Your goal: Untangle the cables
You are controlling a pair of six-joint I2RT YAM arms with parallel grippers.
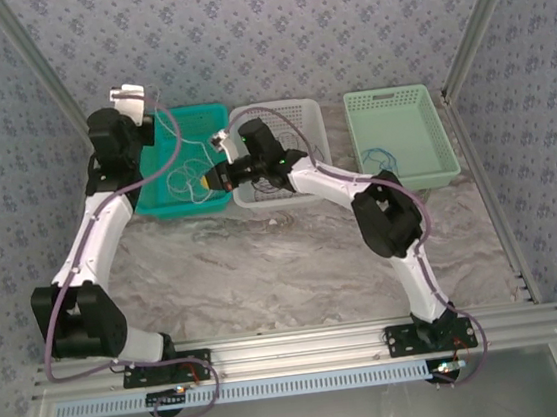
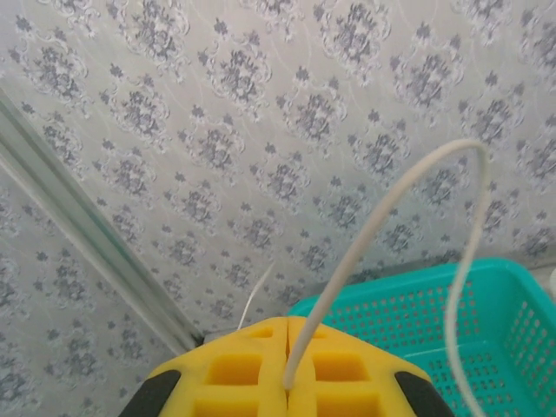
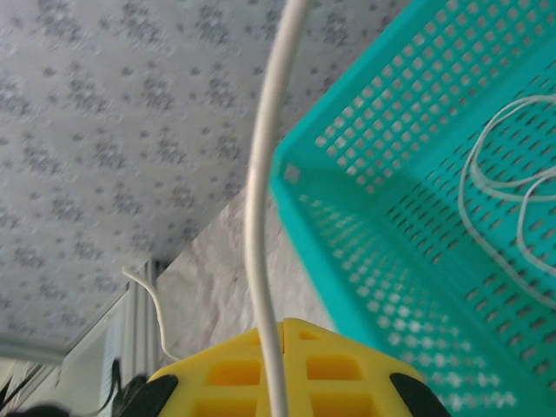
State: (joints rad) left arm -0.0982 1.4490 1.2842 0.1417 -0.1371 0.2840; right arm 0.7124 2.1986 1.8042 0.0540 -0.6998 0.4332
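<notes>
Left end effector: yellow fingers pressed together, clamped on a whitish cable. The cable arcs up out of the grip and drops toward the teal basket.
Right end effector: fingers together as well, clamped on a whitish cable that runs straight up out of the grip. It is held above the near side of the teal basket.
Same strand in both grips: likely, but I cannot confirm it.
Cable location: whitish loops lie on the teal basket's floor. A blue cable lies in the green basket, well apart.
White basket: middle of the row. Its contents are mostly hidden behind the right arm, so I cannot tell what is in it.
Step in hand (judgement): drawing one whitish strand free of the pile, with both grips on it.
Doing it well:
- Part the grips slowly, and lift rather than drag.
- Watch the loops below for one cinching into a knot.
- Ease off if the teal basket shifts.
- Hold the strand clear of the rim and the perforated walls.
- Let go on one side only once the strand hangs free.

Count:
- arms: two
- end effectors: two
- baskets: three, in a row at the far side of the surface
- blue cable: one
- whitish loops: at least two, though I cannot tell whether they are one cable or several
</notes>
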